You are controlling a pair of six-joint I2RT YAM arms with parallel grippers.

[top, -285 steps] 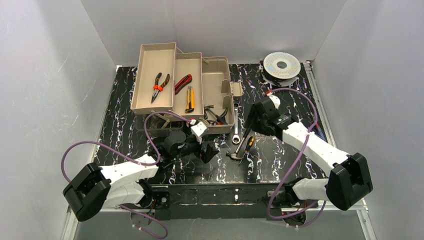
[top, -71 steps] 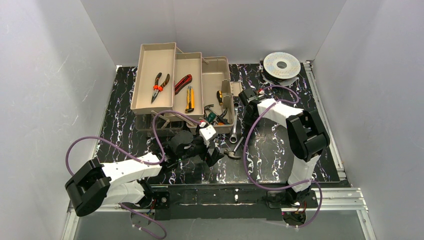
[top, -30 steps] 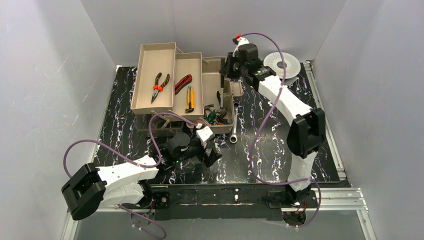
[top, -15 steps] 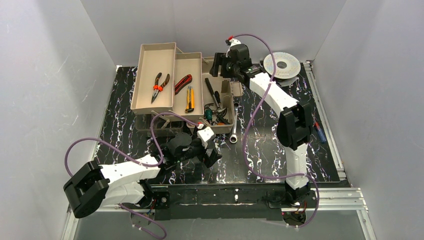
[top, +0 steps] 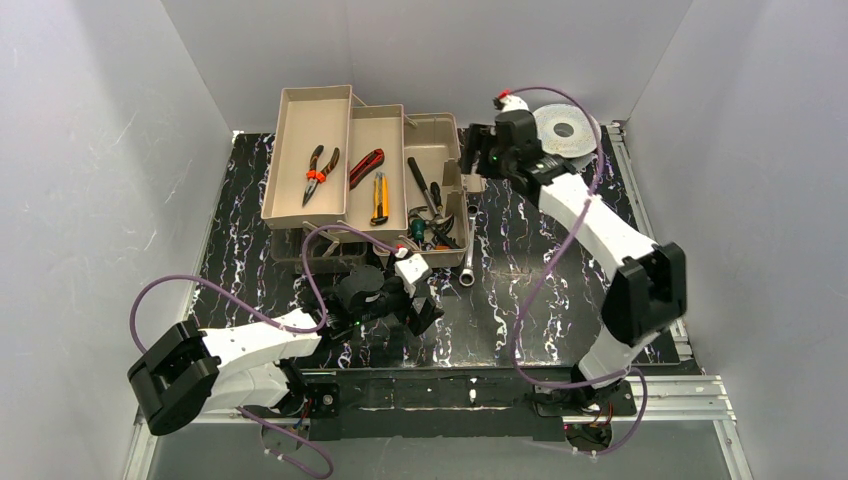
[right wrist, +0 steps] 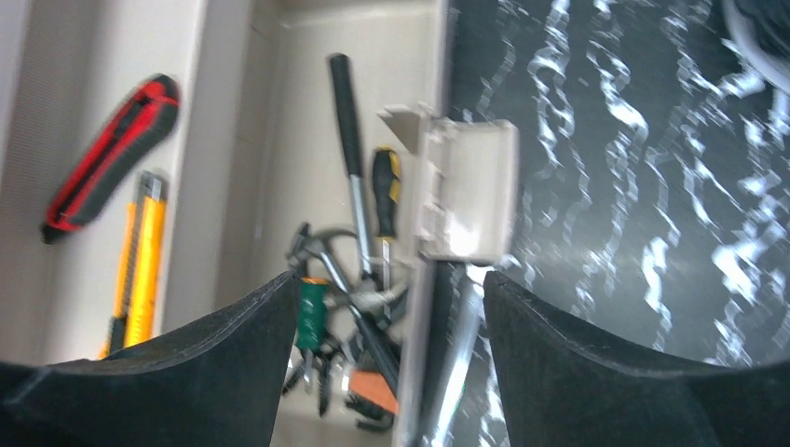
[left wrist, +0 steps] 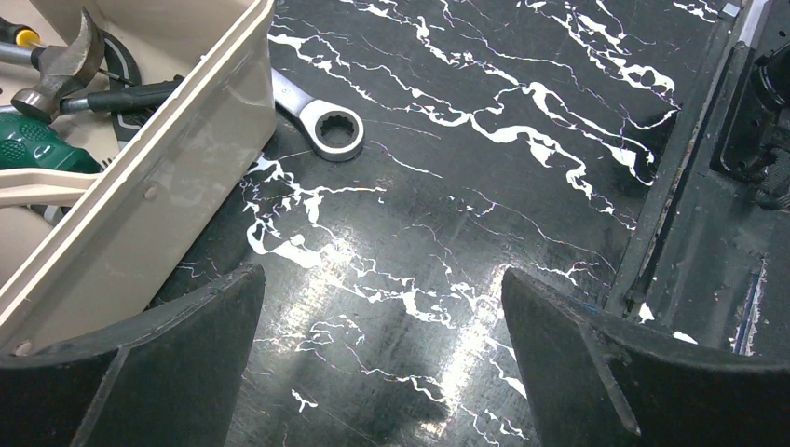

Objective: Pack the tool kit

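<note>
Two right jaws spread, empty; toolbox (right wrist: 300, 112) latch (right wrist: 466, 191) between them, below

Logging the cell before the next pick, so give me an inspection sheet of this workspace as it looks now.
Surface: black marbled table; wrench lies beside the toolbox.
Job's things: toolbox open; pliers in left tray; red-black tool and yellow knife in middle tray; hammer in the bin.
Clutter: wire spool, back right.
Grippers: left tool open, low over bare table; right tool open above the bin's right edge, empty.
Cables: purple cable looping along each arm.
Surroundings: pale walls.
</note>
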